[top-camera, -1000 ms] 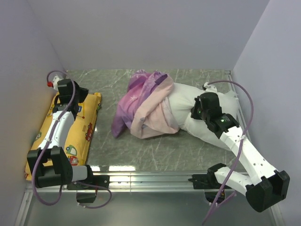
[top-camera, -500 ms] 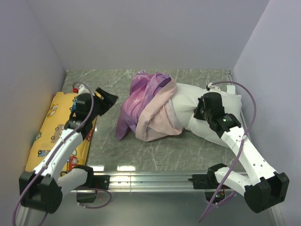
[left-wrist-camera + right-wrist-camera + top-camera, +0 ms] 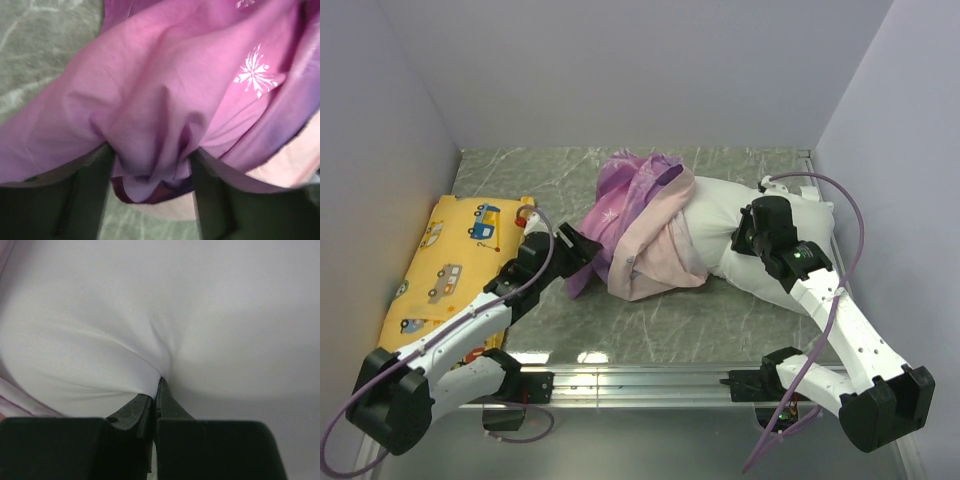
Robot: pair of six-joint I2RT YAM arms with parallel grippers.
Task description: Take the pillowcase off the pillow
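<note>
Found left gripper (image 3: 150, 155) spread wide, nothing clamped, astride a pillowcase (image 3: 165, 95) fold bunched over left end of pillow (image 3: 718, 218), right gripper (image 3: 159, 387) pinched shut on pillow cloth; needed deeper bite, then leftward pull.

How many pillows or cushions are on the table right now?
2. The white pillow lies right of centre, partly in the pillowcase; the yellow cushion lies at far left. None seems hidden.
</note>
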